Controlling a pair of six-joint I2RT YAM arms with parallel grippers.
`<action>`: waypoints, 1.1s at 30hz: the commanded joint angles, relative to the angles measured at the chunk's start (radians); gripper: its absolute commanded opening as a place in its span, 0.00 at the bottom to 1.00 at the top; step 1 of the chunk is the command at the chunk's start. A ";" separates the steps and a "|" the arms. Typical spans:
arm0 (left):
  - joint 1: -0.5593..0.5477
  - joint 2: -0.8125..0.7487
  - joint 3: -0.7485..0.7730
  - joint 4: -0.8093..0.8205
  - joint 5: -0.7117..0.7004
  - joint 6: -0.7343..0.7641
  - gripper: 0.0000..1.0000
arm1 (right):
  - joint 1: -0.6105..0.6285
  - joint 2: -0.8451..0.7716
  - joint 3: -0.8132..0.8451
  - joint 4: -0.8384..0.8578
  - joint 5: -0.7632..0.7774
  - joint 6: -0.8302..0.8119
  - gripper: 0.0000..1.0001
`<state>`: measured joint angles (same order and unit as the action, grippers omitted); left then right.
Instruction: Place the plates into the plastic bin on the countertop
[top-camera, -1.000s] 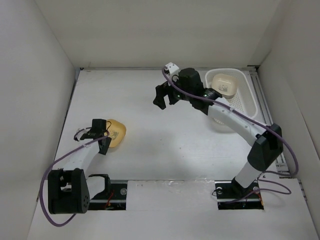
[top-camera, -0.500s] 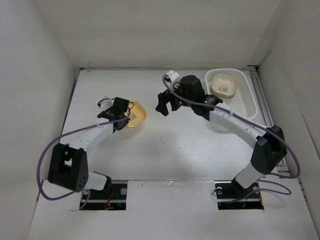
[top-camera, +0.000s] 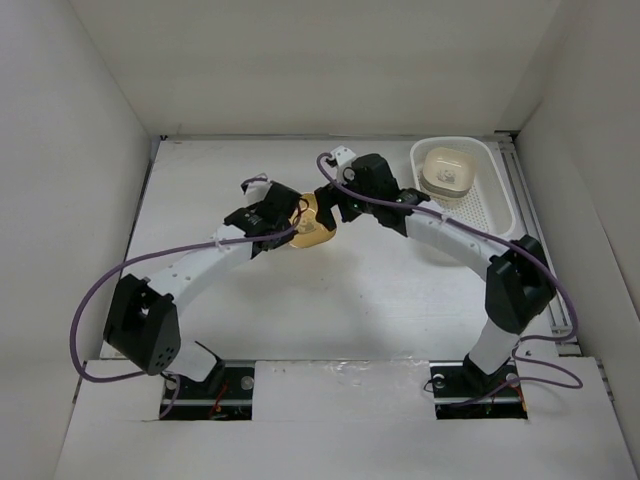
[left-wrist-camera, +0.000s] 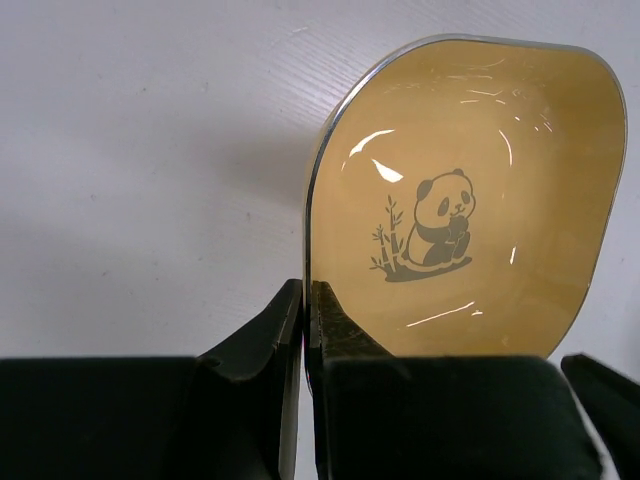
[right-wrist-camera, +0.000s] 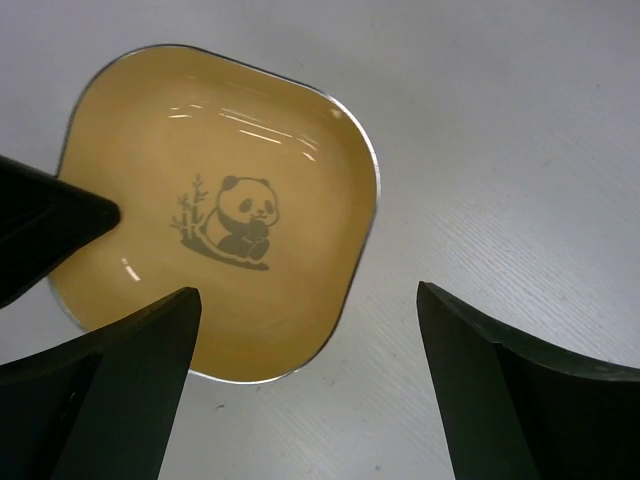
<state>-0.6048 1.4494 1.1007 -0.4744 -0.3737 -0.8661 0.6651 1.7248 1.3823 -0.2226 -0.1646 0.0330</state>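
Observation:
A yellow-orange plate (top-camera: 318, 233) with a panda picture is near the middle of the countertop (top-camera: 350, 295), its left rim pinched in my left gripper (top-camera: 291, 224). In the left wrist view the jaws of the left gripper (left-wrist-camera: 305, 292) are shut on the thin edge of the plate (left-wrist-camera: 470, 200). My right gripper (top-camera: 327, 206) hangs just over the same plate (right-wrist-camera: 220, 200). The right gripper (right-wrist-camera: 305, 300) stands wide open, one finger over the plate's near rim and the other beside it. A cream plate (top-camera: 448, 170) lies in the white plastic bin (top-camera: 497, 200) at the back right.
White walls close in the countertop on the left, back and right. The bin sits against the right wall. The dark tip of the left gripper's finger (right-wrist-camera: 45, 232) shows at the left of the right wrist view. Both arms' purple cables loop beside them.
My left gripper shut on the yellow-orange plate at the left and carried it right and back to the middle. My right gripper moved down and now hangs over it.

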 joint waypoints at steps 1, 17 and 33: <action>0.004 -0.087 0.039 -0.001 0.008 0.007 0.00 | -0.028 -0.005 0.023 0.066 0.050 0.019 0.94; 0.004 -0.302 0.013 0.114 0.076 0.099 0.99 | -0.080 0.047 0.055 0.111 -0.124 0.120 0.00; 0.060 -0.420 0.085 -0.221 -0.179 0.263 1.00 | -0.735 0.085 0.141 -0.007 -0.010 0.223 0.00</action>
<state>-0.5449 1.0595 1.2331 -0.6453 -0.5098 -0.6643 -0.0357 1.7954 1.4487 -0.2436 -0.1528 0.2279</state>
